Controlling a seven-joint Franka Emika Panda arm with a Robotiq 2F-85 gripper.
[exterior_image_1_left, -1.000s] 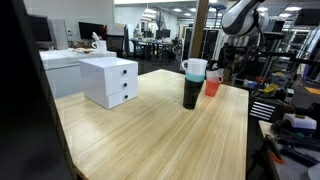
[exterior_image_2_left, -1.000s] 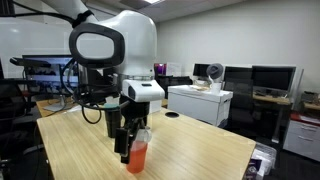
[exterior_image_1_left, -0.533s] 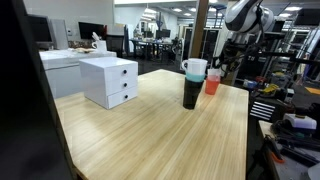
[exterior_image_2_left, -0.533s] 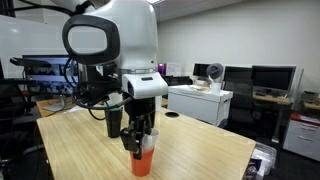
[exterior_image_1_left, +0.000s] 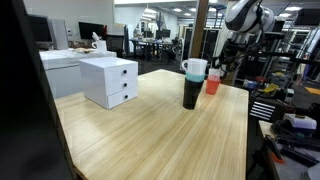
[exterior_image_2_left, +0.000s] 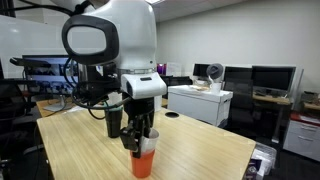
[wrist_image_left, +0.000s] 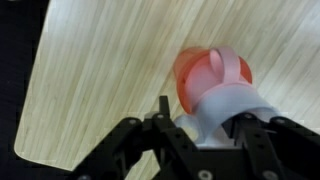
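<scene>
An orange cup with a pale mug nested in it stands on the light wooden table (exterior_image_1_left: 150, 130). My gripper (wrist_image_left: 212, 122) comes down over it from above, with one finger on each side of the pale mug's wall, half open. In both exterior views the black fingers (exterior_image_2_left: 133, 138) straddle the orange cup (exterior_image_2_left: 145, 163), near the table's edge. Its base shows in the exterior views, and it still rests on the wood.
A black tumbler with a teal cup and a white mug stacked on it stands right next to the orange cup. A white three-drawer box (exterior_image_1_left: 110, 80) sits on the table further away. The table edge (exterior_image_1_left: 246, 130) runs close by, and office desks and monitors lie beyond.
A second ago the jaws stood wide above the cup. They are now half open over it. My gripper has moved a little in the last half second.
</scene>
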